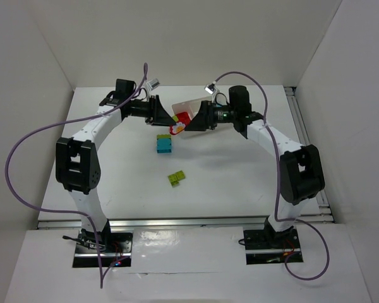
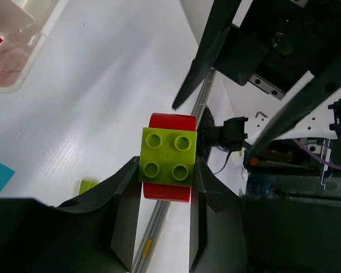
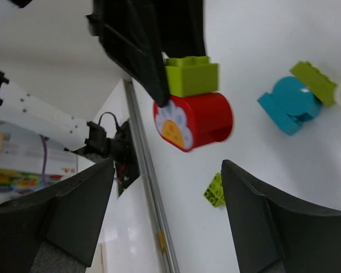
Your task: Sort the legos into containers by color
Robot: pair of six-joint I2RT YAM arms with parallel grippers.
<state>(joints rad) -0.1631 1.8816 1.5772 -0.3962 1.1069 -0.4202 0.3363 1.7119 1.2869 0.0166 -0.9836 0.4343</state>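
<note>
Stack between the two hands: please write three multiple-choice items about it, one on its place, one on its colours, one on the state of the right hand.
1. Where is the stack?
A. in the tray
B. lying on the table
C. in the left hand

2. Which colours make the stack?
A. lime and red
B. cyan and white
C. red and cyan

3. How is the right hand?
A. shut on the stack
B. open
C. shut on a cyan brick

Answers:
1 C, the left hand clamps the stack from both sides.
2 A, a lime brick sits on a red piece.
3 B, its jaws stand wide apart and touch nothing.
</note>
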